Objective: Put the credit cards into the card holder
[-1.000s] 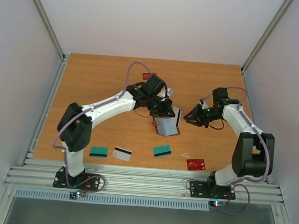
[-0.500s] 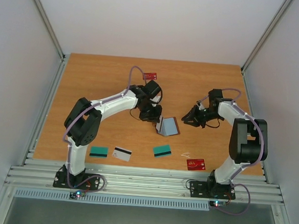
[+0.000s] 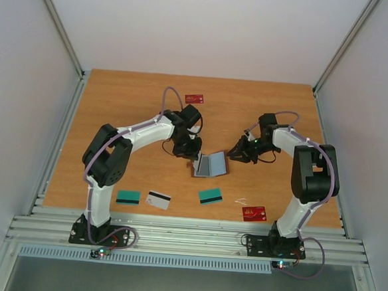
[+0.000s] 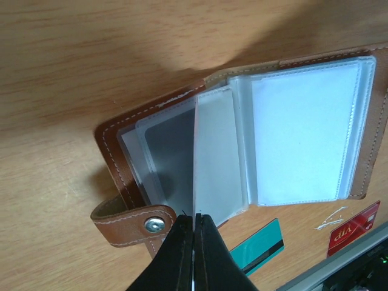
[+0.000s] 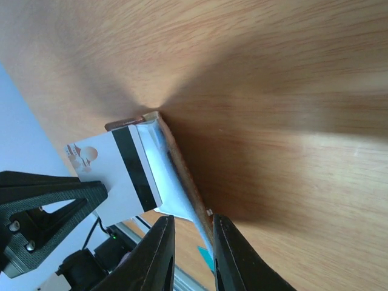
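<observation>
Holder: brown leather holder (image 3: 211, 165) lies open on the surface (image 3: 116, 113) at mid-table between the two arms. Its snap tab (image 4: 130, 224) sticks out at its left.
Pockets: clear plastic sleeves (image 4: 303, 139) fan out inside. The right-hand ones look empty. The left-hand one shows a grey shade, and I cannot tell whether that is a card or the lining.
Left hand: the left hand (image 4: 194, 223) is pinched together on a thin white sheet seen edge-on, which stands upright over the sleeves. From the right wrist it looks to be the striped card (image 5: 112, 173).
Right hand: the right hand (image 5: 191, 229) has its fingers a little apart, astride the holder's right edge. I cannot tell whether they bite on it.
Loose cards: a teal card (image 3: 128, 197), a white card (image 3: 158, 199), a second teal card (image 3: 210, 196) and a red card (image 3: 254, 213) lie in a row near the bases. A far red card (image 3: 194, 98) lies behind the left arm.
Handling, cards: probably light, stiff and slick. Lying flat they give little to grip, so a pinch on a short edge or corner suits them.
Handling, holder: probably soft and floppy with limp sleeves, so one cover needs pinning while a card slides in.
</observation>
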Motion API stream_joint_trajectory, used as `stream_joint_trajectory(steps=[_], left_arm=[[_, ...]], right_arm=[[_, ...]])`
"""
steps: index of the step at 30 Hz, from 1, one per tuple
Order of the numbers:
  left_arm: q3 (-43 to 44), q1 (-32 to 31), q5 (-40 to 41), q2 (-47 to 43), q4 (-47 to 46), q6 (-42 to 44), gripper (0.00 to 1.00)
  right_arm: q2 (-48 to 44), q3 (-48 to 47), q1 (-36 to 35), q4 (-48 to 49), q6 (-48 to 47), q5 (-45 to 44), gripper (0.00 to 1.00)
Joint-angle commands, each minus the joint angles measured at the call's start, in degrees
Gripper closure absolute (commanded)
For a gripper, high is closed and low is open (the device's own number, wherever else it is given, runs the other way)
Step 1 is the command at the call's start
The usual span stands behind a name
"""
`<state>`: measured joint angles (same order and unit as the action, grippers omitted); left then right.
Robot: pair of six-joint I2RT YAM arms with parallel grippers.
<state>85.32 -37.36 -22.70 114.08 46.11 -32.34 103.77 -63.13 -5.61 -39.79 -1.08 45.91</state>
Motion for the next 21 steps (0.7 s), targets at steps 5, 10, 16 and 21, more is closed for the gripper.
stream_joint_trajectory(steps=[5,10,16,21], left_arm=[[0.99,0.44,-5.79,0.88,-3.32,1.28,1.0],[2.09,0.41,-8.81,2.06,-4.94,-0.39,1.0],[2.14,0.37,-11.31,3.5,-7.27,-2.75,1.0],[2.26,0.36,-11.59,4.17,-7.24,-3.52,1.0]], right_arm=[[-2.86,-2.28,-0.92,-3.42,-1.45,-6.78,0.79],[-6.12,-1.69,-0.98,-4.35,-2.63,-9.93,0.77],[-5.39,0.03,-2.21,-1.28,-2.3,-3.06,0.78],[-3.09,1.14,-3.4,2.15,-1.2,-0.39,0.8]])
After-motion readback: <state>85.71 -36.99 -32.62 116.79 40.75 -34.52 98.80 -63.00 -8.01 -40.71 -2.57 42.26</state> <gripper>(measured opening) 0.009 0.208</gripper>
